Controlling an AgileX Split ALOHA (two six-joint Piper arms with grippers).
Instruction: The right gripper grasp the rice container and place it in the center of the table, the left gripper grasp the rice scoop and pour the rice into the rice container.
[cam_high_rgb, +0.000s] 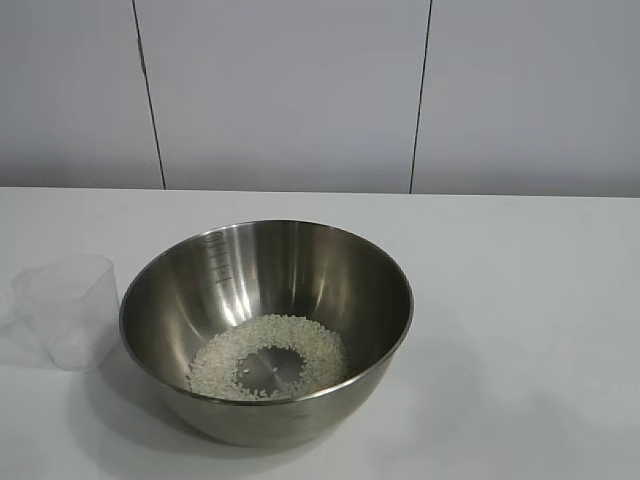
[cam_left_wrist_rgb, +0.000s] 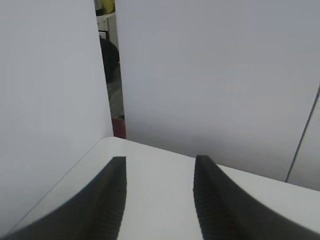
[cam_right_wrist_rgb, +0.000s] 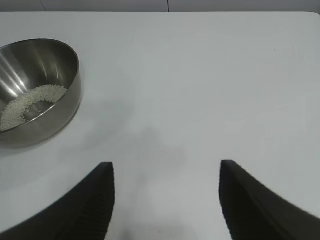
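Rice (cam_high_rgb: 268, 355) lies in a ring inside the steel mixing bowl (cam_high_rgb: 300, 265) near the table (cam_high_rgb: 520, 300) centre; the plastic measuring cup (cam_high_rgb: 68, 310) stands empty just beside it. Left gripper (cam_left_wrist_rgb: 159, 200) and right gripper (cam_right_wrist_rgb: 166, 200) gape, holding nothing. Judged complete.

left gripper (cam_left_wrist_rgb: 159, 200) with black tapered ribbed fingers, right gripper (cam_right_wrist_rgb: 166, 200) with matching black ribbed fingers
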